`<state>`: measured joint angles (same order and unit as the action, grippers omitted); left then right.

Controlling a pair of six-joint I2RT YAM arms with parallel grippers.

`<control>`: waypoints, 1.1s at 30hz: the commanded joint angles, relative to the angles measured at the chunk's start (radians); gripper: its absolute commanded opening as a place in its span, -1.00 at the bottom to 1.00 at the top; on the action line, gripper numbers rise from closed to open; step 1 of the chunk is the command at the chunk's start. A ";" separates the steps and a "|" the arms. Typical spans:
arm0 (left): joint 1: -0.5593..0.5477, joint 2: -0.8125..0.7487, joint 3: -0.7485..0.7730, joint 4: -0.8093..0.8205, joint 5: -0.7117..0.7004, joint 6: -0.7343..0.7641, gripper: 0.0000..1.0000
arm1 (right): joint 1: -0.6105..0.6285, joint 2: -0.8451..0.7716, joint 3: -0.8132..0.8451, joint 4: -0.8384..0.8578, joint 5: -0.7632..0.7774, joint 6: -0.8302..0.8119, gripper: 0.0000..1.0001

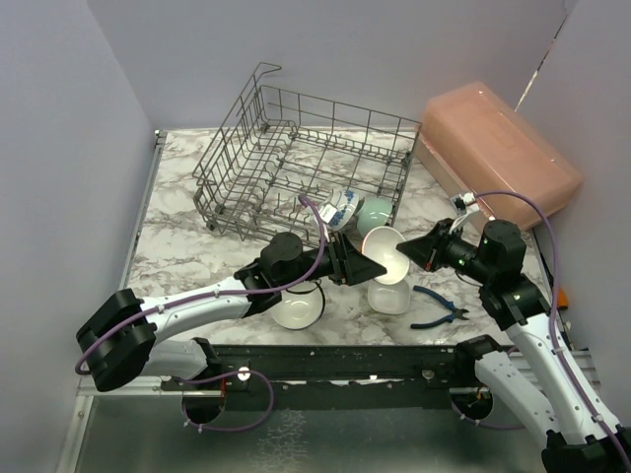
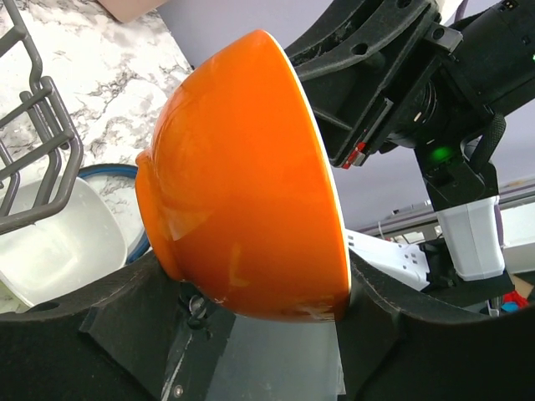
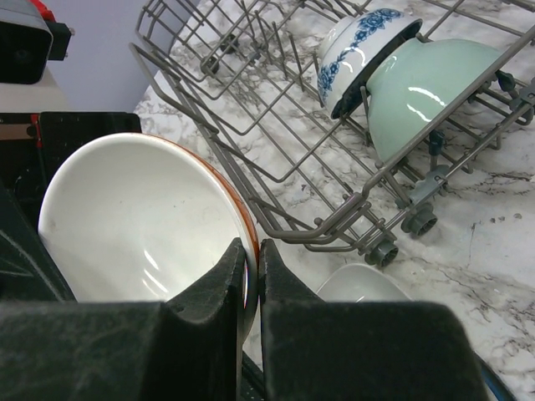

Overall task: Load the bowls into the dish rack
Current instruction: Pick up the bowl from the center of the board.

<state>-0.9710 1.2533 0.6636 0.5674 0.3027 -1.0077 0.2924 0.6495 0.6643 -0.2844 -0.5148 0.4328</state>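
Note:
An orange bowl [image 1: 385,254] with a white inside hangs tilted just in front of the dish rack [image 1: 296,148]. My right gripper [image 1: 409,254] is shut on its rim, one finger inside and one outside [image 3: 255,259]. My left gripper [image 1: 355,264] spans the bowl [image 2: 242,175] from foot to rim, and both fingers [image 2: 401,309] lie against it. A blue-patterned bowl [image 1: 340,209] and a mint green bowl [image 1: 375,212] stand on edge in the rack's near right corner. Two white bowls [image 1: 299,307] [image 1: 389,296] sit on the table under the grippers.
A pink translucent box [image 1: 498,148] lies at the back right beside the rack. Blue-handled pliers [image 1: 439,310] lie on the marble table near the right arm. The rack's near wire wall [image 3: 276,159] runs close to the held bowl. Purple walls enclose the table.

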 commanded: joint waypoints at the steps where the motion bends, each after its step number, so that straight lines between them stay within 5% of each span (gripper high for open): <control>1: -0.006 0.015 0.012 0.023 0.001 0.020 -0.75 | 0.003 0.002 -0.002 0.050 -0.041 0.022 -0.74; 2: -0.006 0.017 0.011 0.023 0.001 0.021 -0.99 | 0.002 0.002 -0.007 0.050 -0.040 0.024 -0.67; 3: -0.006 0.019 0.010 0.026 0.001 0.020 -1.00 | 0.003 0.000 -0.010 0.052 -0.038 0.029 -0.61; 8: -0.005 0.025 0.012 0.038 0.003 0.023 -1.00 | 0.003 0.003 -0.022 0.062 -0.036 0.042 -0.32; 13: 0.003 0.025 0.007 0.047 0.001 0.032 -1.00 | 0.002 0.009 -0.021 0.058 -0.021 0.056 0.39; 21: 0.061 0.017 -0.012 0.064 0.041 0.031 -1.00 | 0.004 0.007 -0.021 0.043 0.020 0.069 0.98; 33: 0.276 -0.068 -0.023 0.065 0.138 -0.007 -1.00 | 0.003 0.001 -0.008 -0.034 0.208 0.088 1.00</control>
<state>-0.7574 1.2579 0.6476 0.5804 0.3794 -0.9939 0.2928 0.6533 0.6495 -0.2642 -0.4198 0.5060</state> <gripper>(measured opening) 0.664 0.998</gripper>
